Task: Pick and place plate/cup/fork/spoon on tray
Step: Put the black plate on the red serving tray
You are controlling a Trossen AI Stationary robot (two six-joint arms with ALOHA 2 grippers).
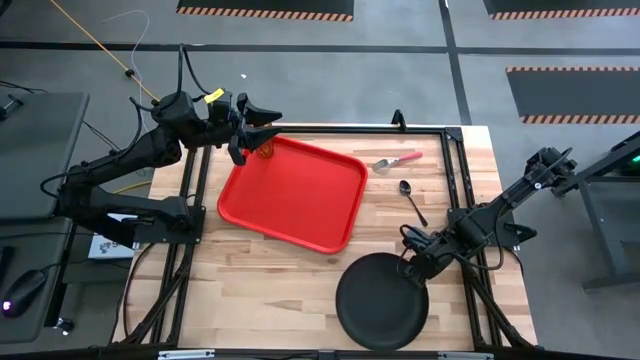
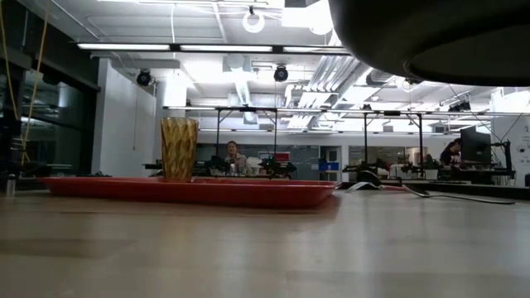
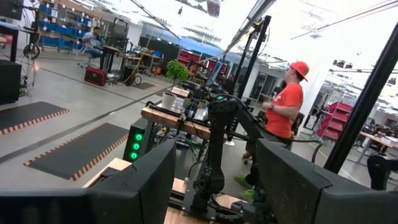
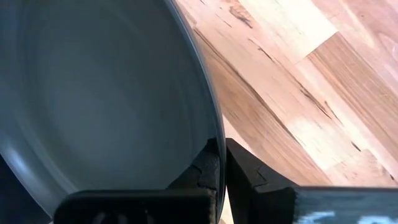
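Bench (image 1: 300,280): wooden top; a broad bare strip is lying along the near edge to the left of the plate, and more bare wood is showing between the tray and the right edge.
Tray (image 1: 292,192): sitting in the far-left part of the bench, turned at an angle, its far corner reaching toward the far edge; most of its floor is lying bare.
Cup (image 1: 265,150): standing upright in the tray's far-left corner; in the low view (image 2: 179,148) it is rising above the tray's rim (image 2: 190,192).
Fork (image 1: 396,160): lying on the bench near the far edge, just right of the tray.
Spoon (image 1: 411,199): lying on the bench, nearer than the fork, apart from it.
Plate (image 1: 382,301): hanging at the near-right part of the bench, raised off the wood; in the low view its underside (image 2: 431,33) is showing high above the surface.
Right gripper (image 1: 410,266): reaching in from the right edge, fingers (image 4: 211,168) clamping the plate's far rim (image 4: 211,124).
Left gripper (image 1: 250,135): hovering above the cup at the tray's far-left corner, fingers (image 3: 143,180) standing apart, holding nothing.
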